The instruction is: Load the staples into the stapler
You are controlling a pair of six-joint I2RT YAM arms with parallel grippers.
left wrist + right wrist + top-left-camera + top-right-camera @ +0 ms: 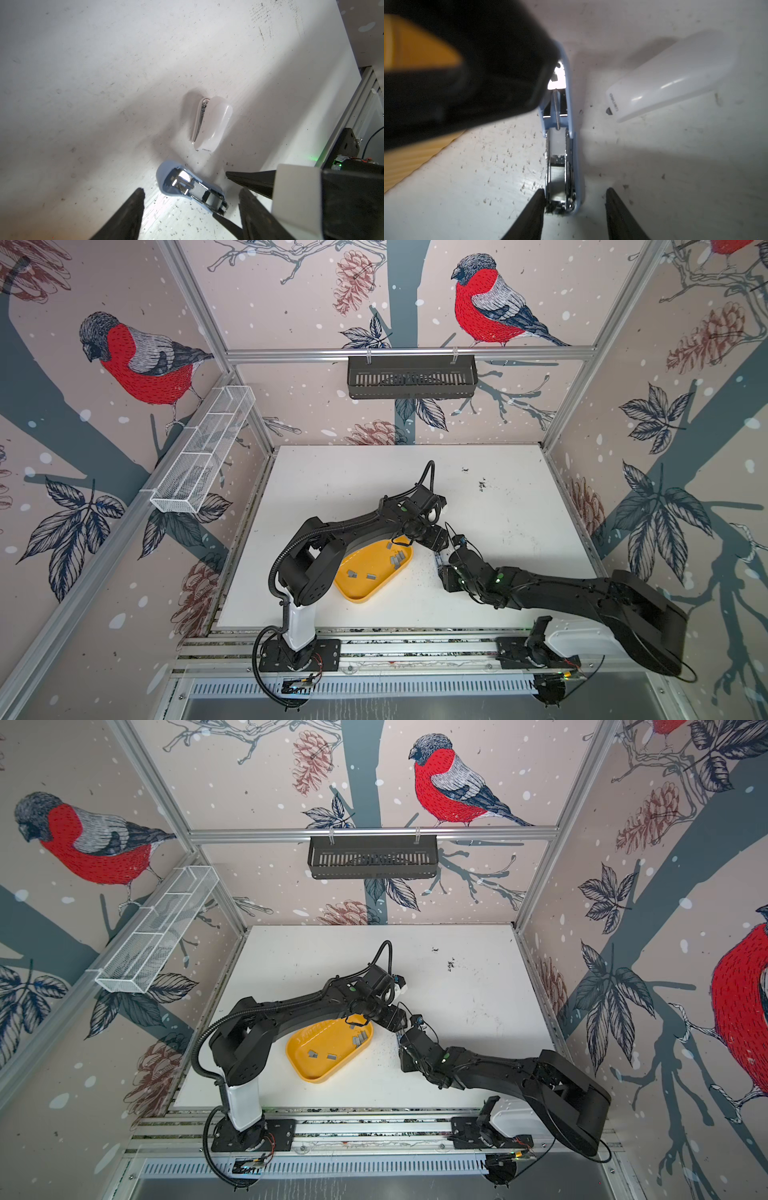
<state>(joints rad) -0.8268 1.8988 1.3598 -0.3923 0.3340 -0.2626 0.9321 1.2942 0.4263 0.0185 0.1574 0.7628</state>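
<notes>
The light blue stapler lies on the white table with its top swung open and its metal magazine bare. A grey ribbed strip sits in the channel near the front end. More staples lie loose in the yellow tray, which shows in both top views. My right gripper is open around the stapler's front end. One finger touches its side and the other stands apart. My left gripper is open and hovers over the stapler's other end, holding nothing. In a top view both grippers meet just right of the tray.
A white plastic stapler part lies on the table a little beyond the blue stapler. A white mesh basket hangs on the left wall and a black basket on the back rail. The table edge and metal rail are near.
</notes>
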